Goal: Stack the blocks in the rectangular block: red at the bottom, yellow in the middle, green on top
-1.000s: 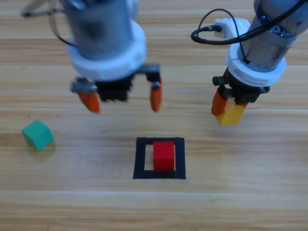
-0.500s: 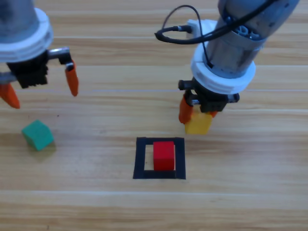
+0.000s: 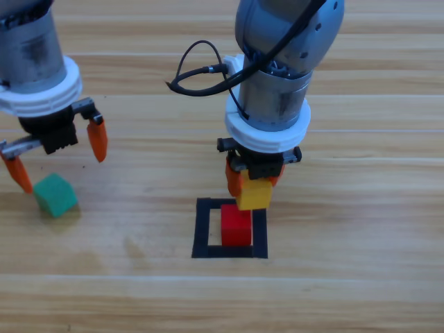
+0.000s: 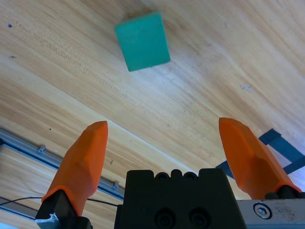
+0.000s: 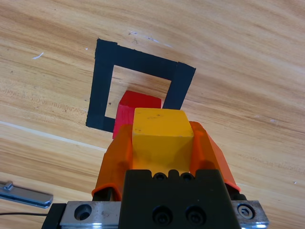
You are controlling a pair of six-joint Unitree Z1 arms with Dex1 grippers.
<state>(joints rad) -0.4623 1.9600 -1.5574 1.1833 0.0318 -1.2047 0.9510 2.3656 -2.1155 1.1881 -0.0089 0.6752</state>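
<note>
Wooden plank table [image 3: 361,229] with visible grain, and flat on it sits the hollow rectangle of black tape [image 3: 202,229]. Inside that is the small matte red cube [image 3: 236,227], pushed toward 1 side of the outline. The right gripper [image 3: 252,189] has its 2 orange jaws clamped on the plain yellow cube [image 3: 254,194], hanging over the red one's far edge. Off to the left, the left gripper [image 3: 59,154] is spread wide just above the teal-green cube [image 3: 55,195], which rests alone on the wood.
</note>
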